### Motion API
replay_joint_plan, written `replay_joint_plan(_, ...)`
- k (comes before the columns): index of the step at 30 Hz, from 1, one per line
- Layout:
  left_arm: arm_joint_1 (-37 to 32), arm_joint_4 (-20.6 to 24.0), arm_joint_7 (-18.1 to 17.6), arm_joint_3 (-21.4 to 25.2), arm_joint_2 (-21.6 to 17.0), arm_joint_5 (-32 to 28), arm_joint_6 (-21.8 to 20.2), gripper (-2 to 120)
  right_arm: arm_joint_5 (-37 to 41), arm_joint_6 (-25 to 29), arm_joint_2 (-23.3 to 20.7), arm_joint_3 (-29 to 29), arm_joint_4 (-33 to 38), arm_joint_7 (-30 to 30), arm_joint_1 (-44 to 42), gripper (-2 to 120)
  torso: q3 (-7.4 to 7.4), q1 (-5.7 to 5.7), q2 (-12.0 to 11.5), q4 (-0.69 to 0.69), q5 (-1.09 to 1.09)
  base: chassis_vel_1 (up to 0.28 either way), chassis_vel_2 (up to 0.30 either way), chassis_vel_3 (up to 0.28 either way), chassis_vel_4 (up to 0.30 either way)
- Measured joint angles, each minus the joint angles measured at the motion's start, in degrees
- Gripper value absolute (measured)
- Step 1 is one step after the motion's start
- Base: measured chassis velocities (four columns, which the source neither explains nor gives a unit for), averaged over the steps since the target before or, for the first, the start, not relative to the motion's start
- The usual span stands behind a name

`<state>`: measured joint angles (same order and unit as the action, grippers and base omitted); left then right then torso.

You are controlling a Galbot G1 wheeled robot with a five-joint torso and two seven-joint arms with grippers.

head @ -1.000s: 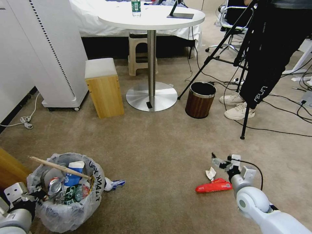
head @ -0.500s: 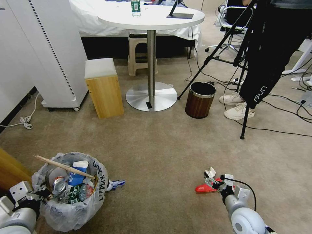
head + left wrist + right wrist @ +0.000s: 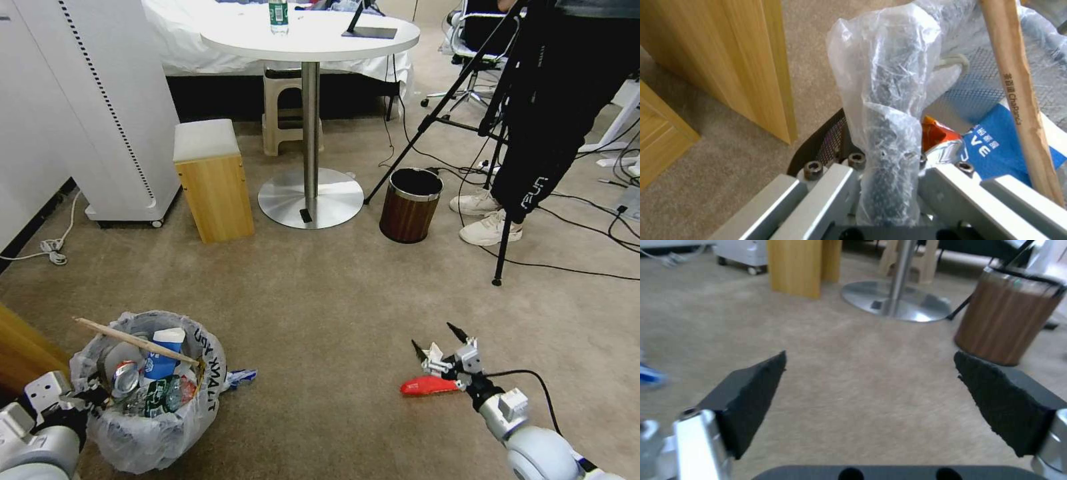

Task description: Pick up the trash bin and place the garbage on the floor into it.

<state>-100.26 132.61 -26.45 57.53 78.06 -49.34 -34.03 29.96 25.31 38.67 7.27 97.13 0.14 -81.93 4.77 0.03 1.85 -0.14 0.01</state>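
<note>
At lower right my right gripper (image 3: pixel 440 340) hangs spread above the red snack bag (image 3: pixel 427 385); I should lower squarely, while my left gripper (image 3: pixel 889 186) clamps the black bag-lined trash bin (image 3: pixel 157 400).

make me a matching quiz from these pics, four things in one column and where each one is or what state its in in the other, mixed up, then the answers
Things:
1. trash bin
2. red snack bag
3. wooden stick
4. brown wood-grain bin

Places or states:
A. lying flat on the carpet under the open right end effector
B. standing empty by the round table's base
C. its bag-covered rim clamped by the left end effector
D. resting across the top of the rubbish in the lined bin

Pairs: 1-C, 2-A, 3-D, 4-B
</note>
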Motion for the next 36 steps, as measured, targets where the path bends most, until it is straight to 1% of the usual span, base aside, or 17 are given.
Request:
replay_joint_plan(5, 0.02, 0.0, 0.0, -0.06, -0.05, 0.04, 0.06, 1, -1.57, 2.56, -0.99, -2.03, -2.55, -1.23, 0.46, 86, 0.0, 0.0, 0.0, 0.0, -0.01, 0.0, 0.0, 0.0, 0.0)
replay_joint_plan(7, 0.02, -0.07, 0.02, -0.2, 0.06, 0.09, 0.23, 1, -0.57, 2.14, -0.48, -4.58, -2.52, 4.31, 1.76, 79, 0.0, 0.0, 0.0, -0.01, -0.01, 0.0, 0.0, 0.0, 0.0)
replay_joint_plan(9, 0.11, -0.45, 0.21, -0.41, 0.09, 0.24, 0.46, 1, 1.42, -1.9, 1.64, -5.62, -1.26, 13.0, 3.51, 78, 0.0, 0.0, 0.0, 0.01, 0.0, 0.0, 0.0, 0.0, 0.0)
replay_joint_plan(10, 0.11, -0.45, 0.21, -0.41, 0.09, 0.24, 0.46, 1, 1.42, -1.9, 1.64, -5.62, -1.26, 13.0, 3.51, 78, 0.0, 0.0, 0.0, 0.01, 0.0, 0.0, 0.0, 0.0, 0.0)
replay_joint_plan(13, 0.23, -0.76, 0.25, -0.48, -0.1, 0.38, 0.7, 1, 7.98, -11.67, 3.52, -4.92, 2.33, 22.57, 3.68, 88, 0.0, 0.0, 0.0, 0.02, -0.01, 0.0, 0.0, 0.0, 0.0)
replay_joint_plan(14, 0.23, -0.76, 0.25, -0.48, -0.1, 0.38, 0.7, 1, 7.98, -11.67, 3.52, -4.92, 2.33, 22.57, 3.68, 88, 0.0, 0.0, 0.0, 0.02, -0.01, 0.0, 0.0, 0.0, 0.0)
replay_joint_plan(15, 0.28, -0.9, 0.3, -0.51, -0.28, 0.38, 0.78, 1, 10.02, -15.22, 4.17, -4.41, 2.79, 25.51, 3.75, 92, 0.0, 0.0, 0.0, 0.01, -0.03, 0.0, 0.0, 0.0, 0.0)
replay_joint_plan(17, 0.31, -0.95, 0.3, -0.52, -0.34, 0.38, 0.8, 1, 10.85, -15.69, 4.35, -4.42, 2.85, 26.13, 3.85, 93, 0.0, 0.0, 0.0, 0.0, -0.04, 0.0, 0.0, 0.0, 0.0)
replay_joint_plan(19, 0.62, -1.28, 0.36, -0.78, -0.57, 0.38, 1.01, 1, 19.09, -21.32, 7.0, -5.56, 3.03, 33.41, 5.78, 93, 0.0, 0.0, 0.0, 0.01, 0.01, 0.0, 0.0, 0.0, 0.0)
replay_joint_plan(20, 0.62, -1.28, 0.36, -0.78, -0.57, 0.38, 1.01, 1, 19.09, -21.32, 7.0, -5.56, 3.03, 33.41, 5.78, 93, 0.0, 0.0, 0.0, 0.01, 0.01, 0.0, 0.0, 0.0, 0.0)
replay_joint_plan(22, 0.8, -1.61, 0.38, -0.9, -0.65, 0.36, 1.07, 1, 20.73, -24.16, 8.33, -5.98, 2.45, 36.39, 6.23, 92, 0.0, 0.0, 0.0, 0.01, -0.02, 0.0, 0.0, 0.0, 0.0)
replay_joint_plan(23, 0.94, -2.11, 0.42, -0.89, -0.86, 0.31, 1.18, 1, 23.41, -26.76, 9.81, -6.03, 1.99, 39.41, 6.81, 92, 0.0, 0.0, 0.0, 0.0, -0.01, 0.0, 0.0, 0.0, 0.0)
replay_joint_plan(24, 0.94, -2.11, 0.42, -0.89, -0.86, 0.31, 1.18, 1, 23.41, -26.76, 9.81, -6.03, 1.99, 39.41, 6.81, 92, 0.0, 0.0, 0.0, 0.0, -0.01, 0.0, 0.0, 0.0, 0.0)
replay_joint_plan(26, 1.12, -2.78, 0.65, -0.76, -1.14, 0.21, 1.45, 1, 26.37, -28.64, 12.1, -5.7, 0.6, 42.75, 8.04, 98, 0.0, 0.0, 0.0, 0.01, 0.0, 0.0, 0.0, 0.0, 0.0)
replay_joint_plan(27, 1.15, -2.93, 0.7, -0.76, -1.19, 0.19, 1.48, 1, 27.1, -29.26, 12.97, -5.15, 0.01, 43.51, 8.42, 98, 0.0, 0.0, 0.0, 0.01, -0.01, 0.0, 0.0, 0.0, 0.0)
replay_joint_plan(31, 1.32, -3.09, 0.76, -0.93, -1.26, 0.13, 1.5, 1, 28.67, -30.25, 15.73, -2.38, -0.87, 44.51, 9.04, 97, 0.0, 0.0, 0.0, 0.01, -0.01, 0.0, 0.0, 0.0, 0.0)
replay_joint_plan(36, 1.12, -3.13, 0.79, -0.94, -1.36, 0.1, 1.57, 1, 29.29, -30.31, 17.21, 0.7, -1.72, 44.14, 9.23, 97, 0.0, 0.0, 0.0, 0.01, 0.0, 0.0, 0.0, 0.0, 0.0)
